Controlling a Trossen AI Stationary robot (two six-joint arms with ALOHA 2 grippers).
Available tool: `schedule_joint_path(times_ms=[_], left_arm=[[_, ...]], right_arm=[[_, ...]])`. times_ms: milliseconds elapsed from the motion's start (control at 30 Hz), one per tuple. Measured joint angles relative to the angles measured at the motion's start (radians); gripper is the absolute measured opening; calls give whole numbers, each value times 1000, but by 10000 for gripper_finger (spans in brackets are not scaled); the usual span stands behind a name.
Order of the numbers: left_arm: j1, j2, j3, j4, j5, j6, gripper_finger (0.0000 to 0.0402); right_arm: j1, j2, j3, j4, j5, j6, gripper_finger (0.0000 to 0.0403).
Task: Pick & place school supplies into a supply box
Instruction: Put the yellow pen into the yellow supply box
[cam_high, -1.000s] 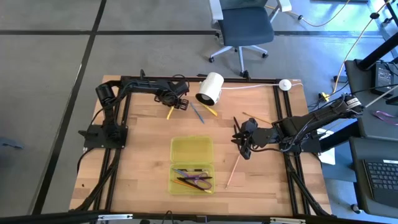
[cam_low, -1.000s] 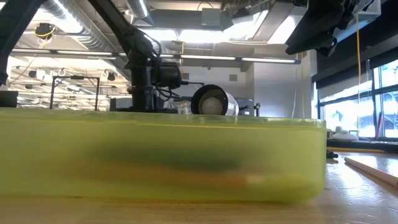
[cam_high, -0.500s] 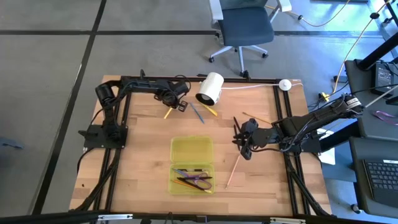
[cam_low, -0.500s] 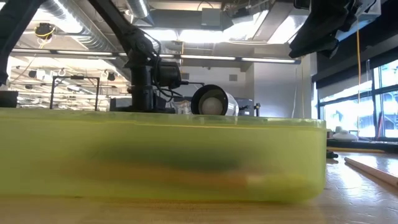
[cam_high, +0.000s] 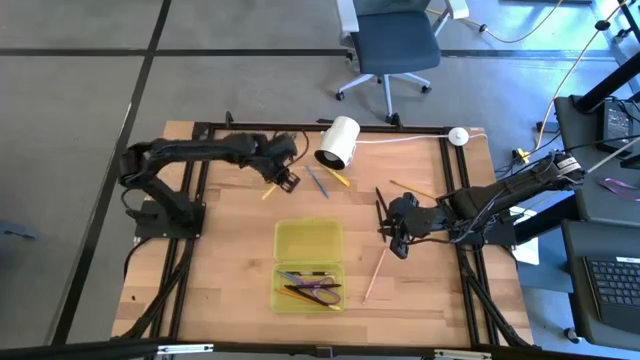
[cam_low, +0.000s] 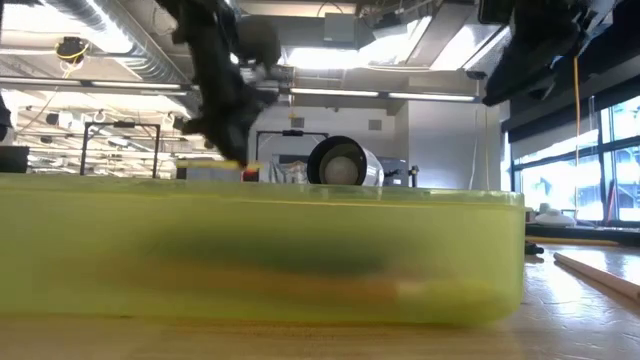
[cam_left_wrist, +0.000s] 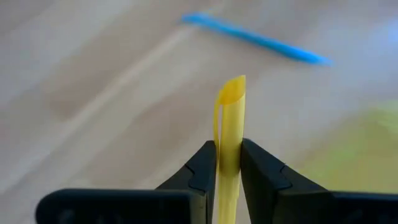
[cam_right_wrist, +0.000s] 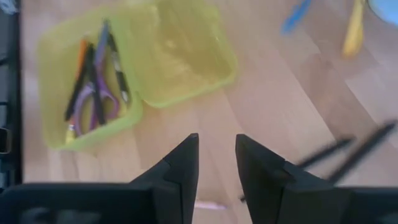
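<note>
My left gripper (cam_high: 283, 180) is above the far-left part of the table, shut on a yellow pen (cam_high: 268, 188). The supply box (cam_high: 309, 240) lies open mid-table, a yellow-green tray in two halves. The near half (cam_high: 310, 288) holds pens and purple-handled scissors, and the far half holds nothing. My right gripper (cam_high: 392, 232) is open, right of the box, and touches nothing. A blue pen (cam_high: 318, 181) and a yellow pen (cam_high: 338, 178) lie flat on the table near the white cylinder. A pale pencil (cam_high: 375, 272) lies right of the box. My left gripper pinches the yellow pen (cam_left_wrist: 229, 162) between its two fingers (cam_left_wrist: 205, 165), with the fingers across the pen. The pen's free end (cam_left_wrist: 232, 90) sticks out past the fingertips. In the high view the pen points from the gripper toward the near-left. It seems lifted off the wood.
A white cylinder (cam_high: 338, 142) with a cable lies at the far edge. Black pens (cam_right_wrist: 348, 152) and a thin orange pencil (cam_high: 410, 188) lie by my right gripper. Black frame rails run along the table's sides. An office chair (cam_high: 390, 40) stands beyond the table.
My left arm has swung and risen from the table near the white cylinder. Its gripper has carried the yellow pen up and a little toward the near edge and the box. It has closed on the pen. My right gripper has edged slightly toward the right.
</note>
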Motion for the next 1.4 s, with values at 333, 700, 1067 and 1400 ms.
schedule_joint_path(times_ms=[333,700,1067,1400], left_arm=[[-367,-22,2,304,67,45,49],[-643,112,3,431,7,-14,49],[-717,331,158,402,14,-53,47],[-705,420,192,343,13,-71,48]], right_arm=[[-4,0,0,-146,-5,187,110],[-3,1,0,-143,-50,201,110],[-4,0,0,-139,-50,205,110],[-4,0,0,-140,-50,207,110]])
